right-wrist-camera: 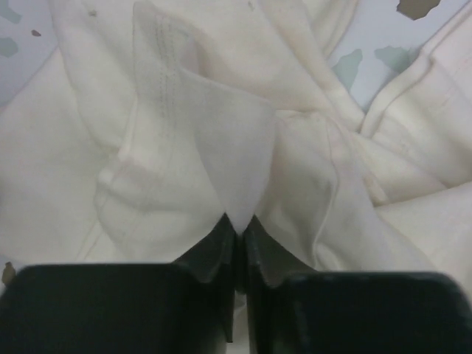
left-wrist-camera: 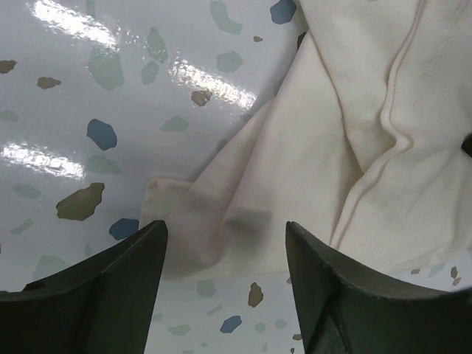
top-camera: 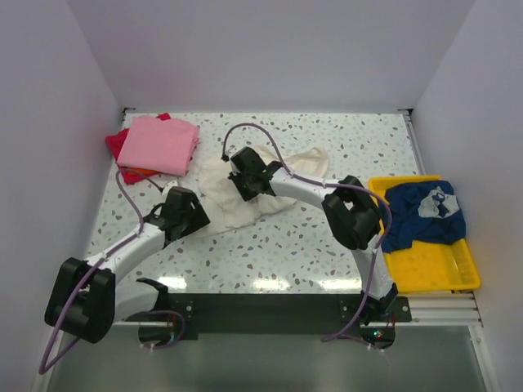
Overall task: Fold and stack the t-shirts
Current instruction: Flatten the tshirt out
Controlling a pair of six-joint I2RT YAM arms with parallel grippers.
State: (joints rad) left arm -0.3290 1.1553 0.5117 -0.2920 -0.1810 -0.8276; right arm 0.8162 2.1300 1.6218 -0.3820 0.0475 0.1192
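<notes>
Cream t-shirt (top-camera: 219, 200) is left crumpled in the middle of the table (top-camera: 286, 245), not yet spread. A raised fold of it is pinched between the closed fingers of the right gripper (right-wrist-camera: 237, 225), presumably so it can be lifted and pulled flat. Its near hem corner is straddled by the left gripper (left-wrist-camera: 225, 236), jaws apart, nothing clamped; likely lined up as the second grab point. Pink t-shirt (top-camera: 161, 144) is folded at far left. Navy t-shirt (top-camera: 421, 214) is parked unfolded in the yellow tray (top-camera: 433, 273).
</notes>
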